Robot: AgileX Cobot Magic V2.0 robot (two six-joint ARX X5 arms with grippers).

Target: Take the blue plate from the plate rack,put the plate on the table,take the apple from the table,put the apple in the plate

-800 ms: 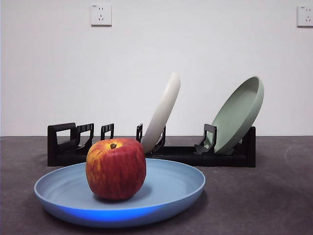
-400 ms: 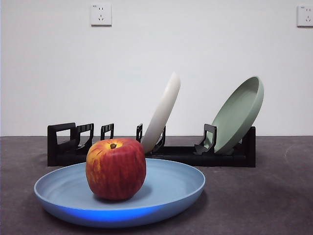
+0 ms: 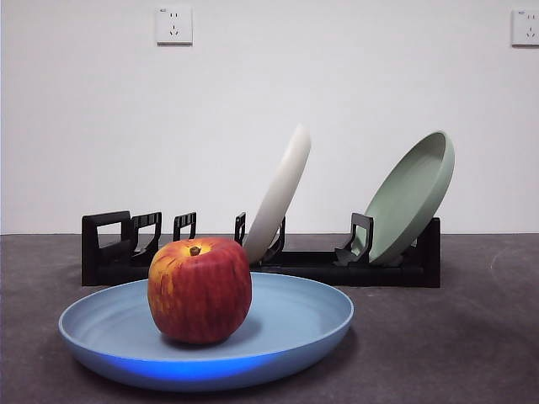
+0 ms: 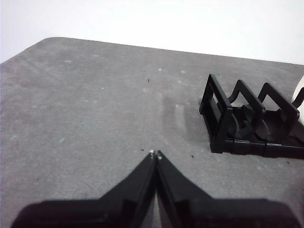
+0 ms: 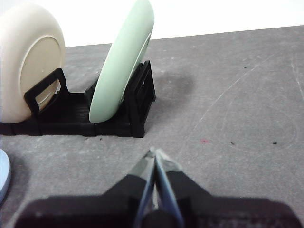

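Observation:
The red apple point(image 3: 200, 289) sits upright in the light-blue plate point(image 3: 295, 316), which lies flat on the dark grey table point(image 3: 455, 337) in front of the black plate rack point(image 3: 109, 248). Neither gripper shows in the front view. My left gripper point(image 4: 155, 153) is shut and empty above bare table, with the rack's boxy loop end point(image 4: 218, 114) off to one side. My right gripper point(image 5: 155, 153) is shut and empty, facing the rack's other end point(image 5: 140, 97); a sliver of the blue plate point(image 5: 3, 178) shows at the picture's edge.
A cream-white plate point(image 3: 280, 194) and a pale green plate point(image 3: 411, 198) lean in the rack; both show in the right wrist view, cream-white point(image 5: 28, 57) and green point(image 5: 124, 59). Two wall sockets point(image 3: 173, 24) are on the white wall behind.

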